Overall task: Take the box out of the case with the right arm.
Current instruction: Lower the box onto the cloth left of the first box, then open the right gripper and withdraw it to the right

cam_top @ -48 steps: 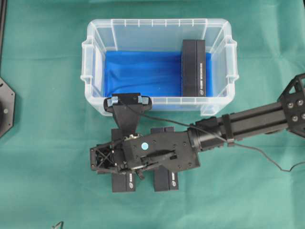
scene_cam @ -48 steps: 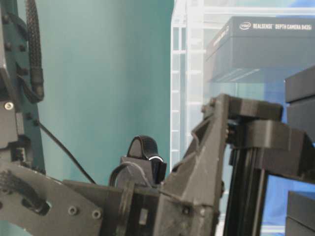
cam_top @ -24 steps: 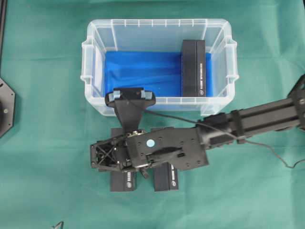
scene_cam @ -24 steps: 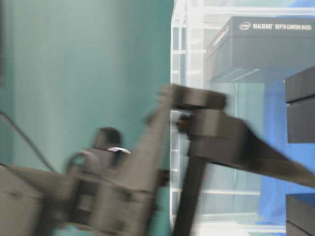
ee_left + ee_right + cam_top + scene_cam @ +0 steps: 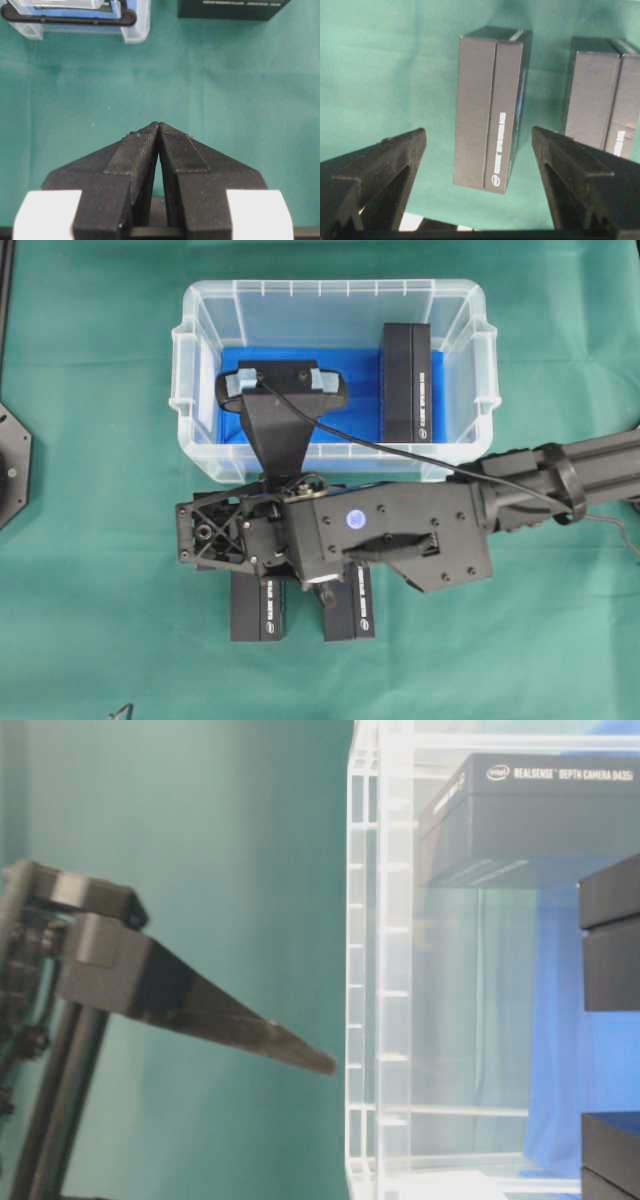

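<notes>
The green bench [image 5: 90,570] fills the overhead view. The case [image 5: 190,380] sits toward twelve o'clock, and the box [image 5: 406,395] stands on edge on the blue sheet [image 5: 350,400] at the case's three o'clock end. The right arm [image 5: 560,480] reaches in from three o'clock, its right tool [image 5: 479,145] spread wide and empty above two more boxes [image 5: 262,610] lying on the bench at six o'clock — outside the case. The left tool [image 5: 159,131] is pressed closed on nothing.

R arm [image 5: 560,480] stretched leftward, tool [image 5: 480,150] wide open; L tool [image 5: 158,131] closed.
</notes>
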{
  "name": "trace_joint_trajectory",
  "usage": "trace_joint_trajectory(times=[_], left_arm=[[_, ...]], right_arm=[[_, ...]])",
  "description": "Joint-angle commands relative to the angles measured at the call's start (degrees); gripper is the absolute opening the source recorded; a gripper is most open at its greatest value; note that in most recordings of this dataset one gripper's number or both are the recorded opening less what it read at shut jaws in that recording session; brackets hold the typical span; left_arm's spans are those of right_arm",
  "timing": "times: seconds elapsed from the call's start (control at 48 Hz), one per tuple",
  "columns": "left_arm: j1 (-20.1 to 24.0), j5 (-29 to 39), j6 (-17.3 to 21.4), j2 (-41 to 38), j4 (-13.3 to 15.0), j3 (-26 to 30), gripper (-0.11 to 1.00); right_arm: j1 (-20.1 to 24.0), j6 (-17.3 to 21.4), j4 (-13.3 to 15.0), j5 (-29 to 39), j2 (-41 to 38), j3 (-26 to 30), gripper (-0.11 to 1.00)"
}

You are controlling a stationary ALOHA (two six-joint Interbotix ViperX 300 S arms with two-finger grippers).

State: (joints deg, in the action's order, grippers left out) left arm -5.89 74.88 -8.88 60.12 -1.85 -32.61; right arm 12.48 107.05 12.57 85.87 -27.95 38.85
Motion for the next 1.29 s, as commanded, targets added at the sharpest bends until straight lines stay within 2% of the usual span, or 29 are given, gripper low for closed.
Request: trace_joint_trajectory(times=[0.0,0.229,0.396,0.604,0.855,1.125,1.271], left_arm=[[0.18,-0.44,-0.09,-0.26,-0.18,1.32,0.02],[0.18,-0.44,0.00,-0.26,-0.18,1.32,0.02],[0.18,-0.44,0.00,-0.26,-0.18,1.41,0.02],[0.18,-0.44,-0.18,-0.26,-0.18,1.76,0.02],[0.18,-0.35,-0.18,-0.26,-0.18,2.02,0.02],[0.18,0.09,-0.09,-0.26,-0.18,2.02,0.02],[0.09,0.53,0.18,-0.26,-0.18,2.02,0.02]], right_arm=[[-0.09,-0.26,0.44,0.70,2.81,1.67,0.87],[0.18,-0.88,0.26,1.93,2.90,1.58,0.87],[1.58,-1.67,-0.09,7.56,3.78,0.97,0.87],[2.90,-1.58,-0.35,8.70,7.73,-4.57,0.87],[4.31,0.09,-0.79,4.75,17.58,-18.90,0.87],[7.65,4.75,-1.32,1.76,30.50,-37.09,0.87],[10.11,8.61,-1.76,-1.05,38.76,-47.20,0.87]])
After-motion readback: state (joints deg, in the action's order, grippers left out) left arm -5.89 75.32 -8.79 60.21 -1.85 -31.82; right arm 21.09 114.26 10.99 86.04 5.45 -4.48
